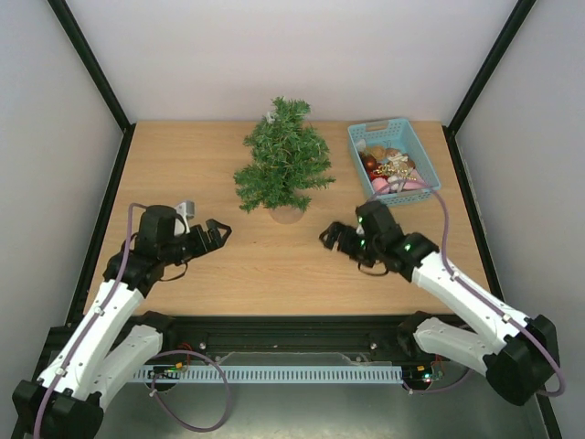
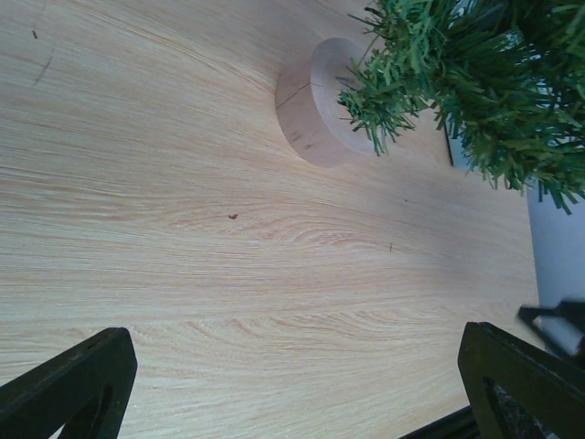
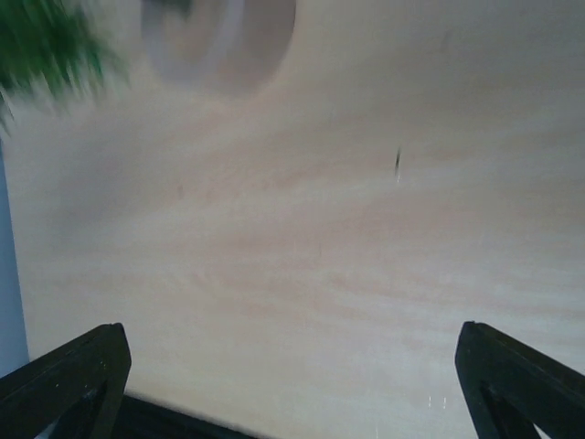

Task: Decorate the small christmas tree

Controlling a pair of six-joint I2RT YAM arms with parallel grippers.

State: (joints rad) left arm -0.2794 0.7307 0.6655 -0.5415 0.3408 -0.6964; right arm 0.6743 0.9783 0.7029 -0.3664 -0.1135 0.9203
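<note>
Standing upright toward the back of the light wooden table (image 1: 183, 174), the small bushy dark-green christmas tree (image 1: 285, 165) is seen; left gripper (image 1: 219, 232) and right gripper (image 1: 329, 238) are spread wide, empty.

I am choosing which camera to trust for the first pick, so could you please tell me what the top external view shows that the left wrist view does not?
Only the top external view shows the whole light-blue basket of ornaments, the whole right gripper, open and empty, and the whole small christmas tree. Only the left wrist view shows the crack in the tree's round wooden base up close. Both show the tree's lower branches, the wooden table and the left gripper, open and empty.
</note>
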